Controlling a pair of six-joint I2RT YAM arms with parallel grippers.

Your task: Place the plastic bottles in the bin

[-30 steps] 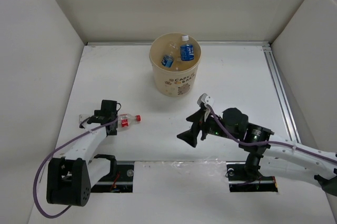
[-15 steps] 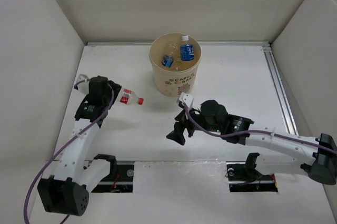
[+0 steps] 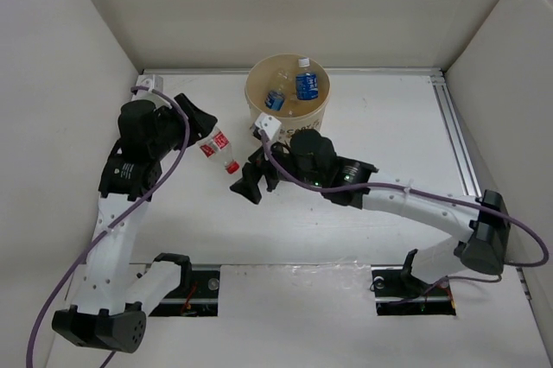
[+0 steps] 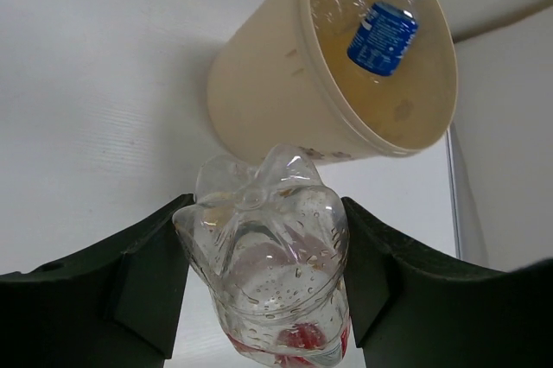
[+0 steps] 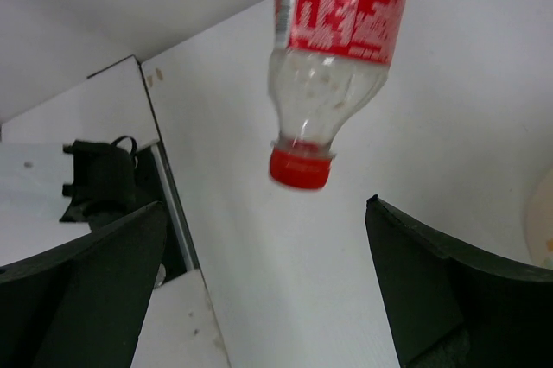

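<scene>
Top view: my left end effector is clenched on the red-label bottle, just left of the bin, long axis slanting, cap down toward the released, empty right end effector. Left wrist: the bottle's base faces me. Right wrist: its cap hangs over the desk

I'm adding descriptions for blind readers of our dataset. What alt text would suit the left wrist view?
The left gripper holds a clear red-labelled bottle between its two black fingers, the bottle's base toward the camera. Beyond it, the tan bin stands on the white table, with a blue-labelled bottle inside.
</scene>
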